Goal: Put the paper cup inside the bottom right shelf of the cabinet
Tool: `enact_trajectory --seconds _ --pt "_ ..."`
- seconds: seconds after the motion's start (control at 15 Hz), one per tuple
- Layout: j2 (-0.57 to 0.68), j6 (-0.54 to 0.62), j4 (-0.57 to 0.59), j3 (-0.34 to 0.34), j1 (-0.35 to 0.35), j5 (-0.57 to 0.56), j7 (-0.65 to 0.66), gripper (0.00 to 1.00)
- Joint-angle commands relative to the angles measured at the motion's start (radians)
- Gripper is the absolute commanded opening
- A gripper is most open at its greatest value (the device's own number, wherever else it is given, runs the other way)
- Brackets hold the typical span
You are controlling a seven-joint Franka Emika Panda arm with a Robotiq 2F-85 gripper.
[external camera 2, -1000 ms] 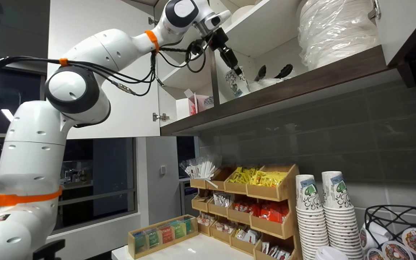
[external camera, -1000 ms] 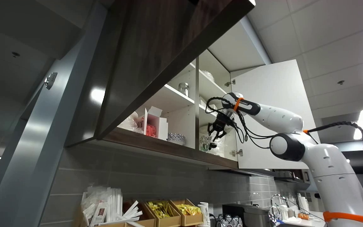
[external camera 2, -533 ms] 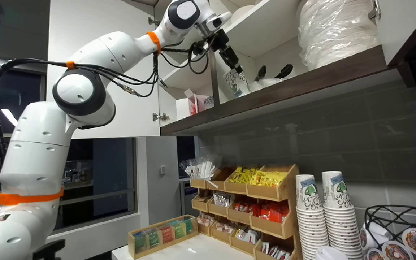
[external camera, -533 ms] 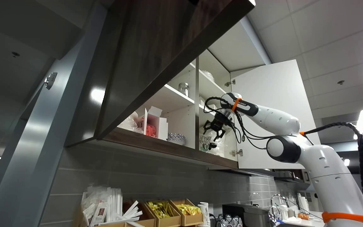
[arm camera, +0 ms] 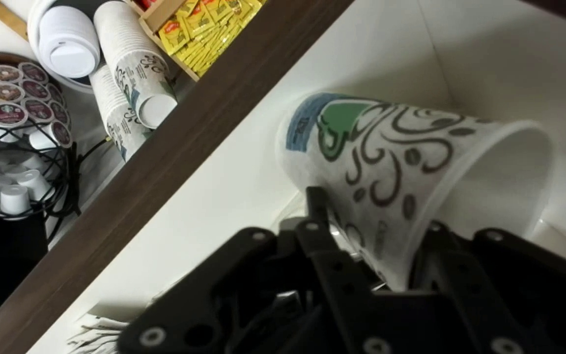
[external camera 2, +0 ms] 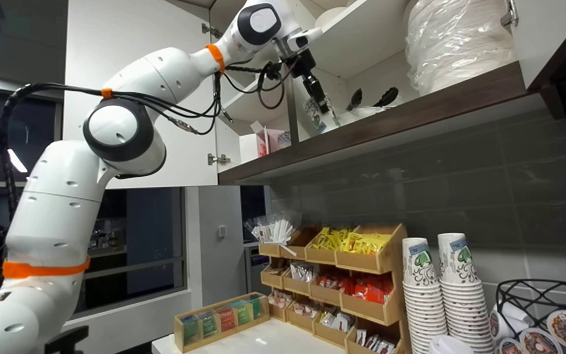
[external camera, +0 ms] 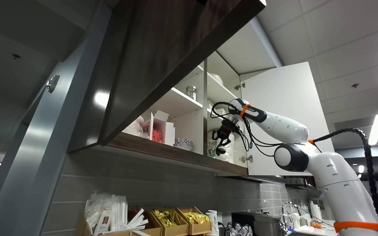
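Note:
The paper cup, white with green and brown print, sits with its base on the white shelf in the cabinet. It leans, its opening turned up and away from the base. The cup also shows in both exterior views, partly hidden by my gripper. My gripper is open and reaches down over the cup's side. One of its fingers stands outside the cup wall with a gap lower down. The opposite finger is beside the rim, partly hidden. My gripper shows in both exterior views.
Black utensils and clear plastic wrap lie beside the cup. A wrapped stack stands farther along the shelf. A dark upright divider borders the compartment. An open white door hangs beside the arm. Stacked cups stand below.
My gripper has moved lower along the cup and turned somewhat; the arm has swung toward the cabinet. The cup stays in about the same place on the shelf.

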Motion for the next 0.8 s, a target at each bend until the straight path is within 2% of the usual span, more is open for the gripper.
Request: enact_trajectory --seconds 0.0,0.2,0.27,0.33,0.73 --pt "0.049 -0.097 0.112 0.025 -0.055 0.065 0.047 0.03" --pt "0.073 -0.128 0.157 0.03 -0.068 0.051 0.083 0.0" --pt "0.082 -0.135 0.172 0.031 -0.068 0.039 0.097 0.24" --pt "0.091 -0.137 0.186 0.033 -0.07 0.033 0.106 0.28" --pt "0.143 -0.136 0.267 0.059 -0.084 0.02 0.146 0.71"
